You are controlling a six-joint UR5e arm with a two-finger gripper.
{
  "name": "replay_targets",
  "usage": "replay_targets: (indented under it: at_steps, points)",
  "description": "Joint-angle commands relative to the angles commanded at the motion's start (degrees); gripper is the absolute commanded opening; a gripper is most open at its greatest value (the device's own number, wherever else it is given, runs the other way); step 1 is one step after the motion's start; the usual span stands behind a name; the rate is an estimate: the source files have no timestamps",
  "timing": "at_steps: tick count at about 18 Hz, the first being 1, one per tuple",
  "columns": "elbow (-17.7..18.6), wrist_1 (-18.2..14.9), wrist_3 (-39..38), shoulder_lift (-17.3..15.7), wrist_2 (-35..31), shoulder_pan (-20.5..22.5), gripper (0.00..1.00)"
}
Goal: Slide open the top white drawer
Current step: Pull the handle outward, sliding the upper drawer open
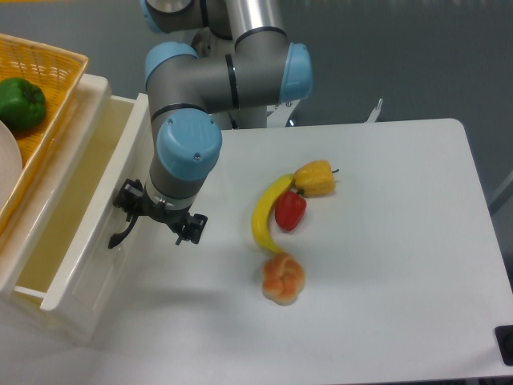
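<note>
The top white drawer (pixel 90 269) juts out to the right from the cream cabinet at the left, and its pale interior shows from above. A curved black handle (pixel 120 235) sits on its front panel. My gripper (pixel 138 215) hangs under the blue-capped wrist right at that panel, open and hooked on the handle. The wrist hides most of the fingers, and only the lower end of the handle shows.
A yellow woven basket (pixel 48 76) with a green pepper (pixel 20 103) sits on the cabinet top. On the white table lie a banana (pixel 264 215), a yellow pepper (pixel 316 178), a red pepper (pixel 290 210) and an orange bun-like item (pixel 283 277).
</note>
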State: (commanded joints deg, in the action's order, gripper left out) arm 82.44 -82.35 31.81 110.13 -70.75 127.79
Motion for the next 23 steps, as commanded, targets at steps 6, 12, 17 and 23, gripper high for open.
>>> replay_targets:
  at_steps: [6,12,17,23]
  points:
    - [0.00,0.00,0.80,0.00,-1.06,1.14,1.00]
    - [-0.44,-0.18,2.20,0.09,-1.06,2.46,1.00]
    - [-1.05,-0.09,2.38,0.44,-1.14,2.90,1.00]
    - [-1.67,-0.09,3.78,0.79,-1.14,4.22,1.00]
